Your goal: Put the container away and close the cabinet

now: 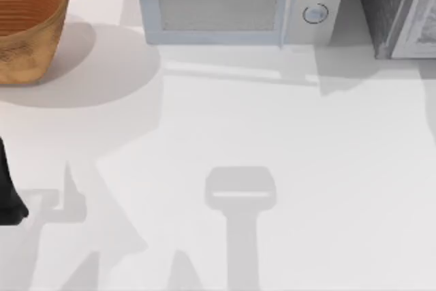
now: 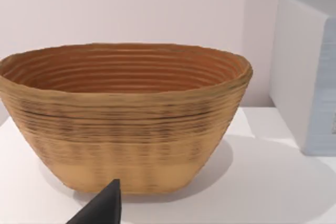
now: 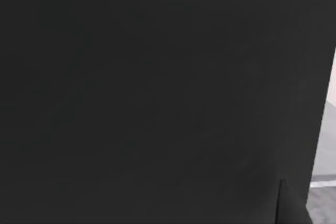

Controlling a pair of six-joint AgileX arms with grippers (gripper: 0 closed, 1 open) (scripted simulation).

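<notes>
The container is out of view. The cabinet (image 1: 398, 5), dark grey and speckled with a pale framed door panel at its right, stands at the table's back right corner, cut off by the picture's edge. My left arm (image 1: 8, 192) is parked at the table's left edge. In the left wrist view a black tip of my left gripper (image 2: 102, 208) points toward the woven basket. The right wrist view is dark.
A woven brown basket (image 1: 27, 28) (image 2: 126, 119) sits at the back left. A white microwave (image 1: 238, 1) with two round knobs stands at the back middle, and its side (image 2: 310, 72) appears in the left wrist view. Arm shadows fall across the white table (image 1: 272, 134).
</notes>
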